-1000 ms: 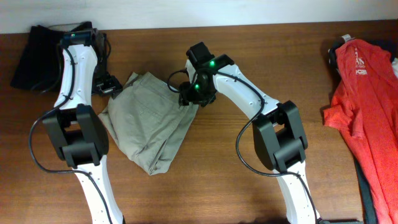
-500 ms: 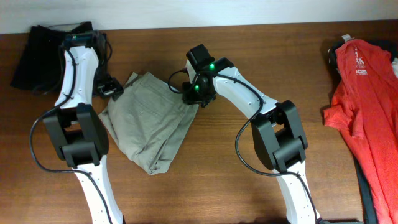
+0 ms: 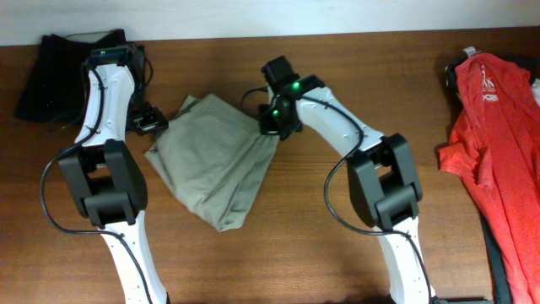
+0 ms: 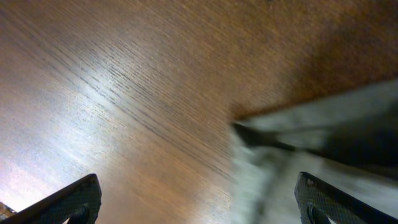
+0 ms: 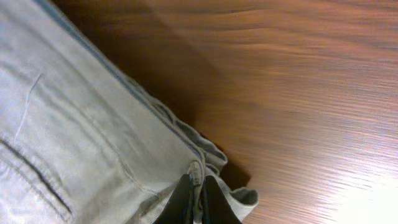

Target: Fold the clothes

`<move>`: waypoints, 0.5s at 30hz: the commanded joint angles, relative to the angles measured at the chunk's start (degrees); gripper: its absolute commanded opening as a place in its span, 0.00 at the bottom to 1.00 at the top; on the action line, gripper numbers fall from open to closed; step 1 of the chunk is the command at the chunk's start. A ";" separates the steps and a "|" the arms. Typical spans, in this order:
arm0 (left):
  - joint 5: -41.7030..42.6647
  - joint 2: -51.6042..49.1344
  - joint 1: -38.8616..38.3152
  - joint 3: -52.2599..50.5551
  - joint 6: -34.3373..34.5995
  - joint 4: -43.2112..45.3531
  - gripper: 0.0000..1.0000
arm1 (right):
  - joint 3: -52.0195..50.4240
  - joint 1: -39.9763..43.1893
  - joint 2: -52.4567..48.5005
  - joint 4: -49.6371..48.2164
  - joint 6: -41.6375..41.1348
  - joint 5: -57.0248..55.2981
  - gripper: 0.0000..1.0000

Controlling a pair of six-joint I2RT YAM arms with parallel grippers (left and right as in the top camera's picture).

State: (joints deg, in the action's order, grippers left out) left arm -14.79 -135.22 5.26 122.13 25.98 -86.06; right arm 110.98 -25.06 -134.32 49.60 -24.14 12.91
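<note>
The khaki shorts [image 3: 215, 165] lie crumpled in a rough diamond on the wooden table, between the two arms. My right gripper [image 3: 274, 127] sits at their upper right corner. In the right wrist view the right gripper [image 5: 198, 200] is shut on a bunched hem of the shorts [image 5: 74, 124]. My left gripper [image 3: 145, 122] hovers at the shorts' upper left edge. In the left wrist view the left gripper [image 4: 199, 208] is wide open over bare wood, holding nothing, with a blurred edge of the shorts [image 4: 298, 155] just inside its right finger.
A red T-shirt [image 3: 498, 143] with white print is spread at the table's right edge, with dark fabric [image 3: 506, 270] under it. A black garment [image 3: 55, 72] lies at the far left corner behind the left arm. Bare wood [image 3: 337, 253] runs along the front.
The right gripper has closed on the shorts' upper right hem and moved right, dragging the shorts that way. The left gripper has stayed open near the left edge.
</note>
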 commanded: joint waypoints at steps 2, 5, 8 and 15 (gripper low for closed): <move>0.44 1.40 0.15 -0.44 -0.33 1.36 0.99 | -0.33 5.77 -1.18 1.60 -2.05 -3.13 0.04; 0.50 1.40 0.15 -0.44 -0.33 1.40 0.99 | -0.33 8.57 -1.18 2.69 -5.55 -4.72 0.04; 5.92 1.40 0.02 -0.44 -4.17 3.37 0.99 | -0.37 10.49 -1.18 3.58 -5.51 -4.79 0.04; 40.06 1.11 -0.48 -0.44 -23.08 14.53 0.98 | -0.46 12.37 -1.18 4.37 -7.65 -6.08 0.04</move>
State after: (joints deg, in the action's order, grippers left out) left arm 8.99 -135.22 5.26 121.91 10.76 -73.41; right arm 110.96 -13.93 -134.32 53.80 -30.28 8.82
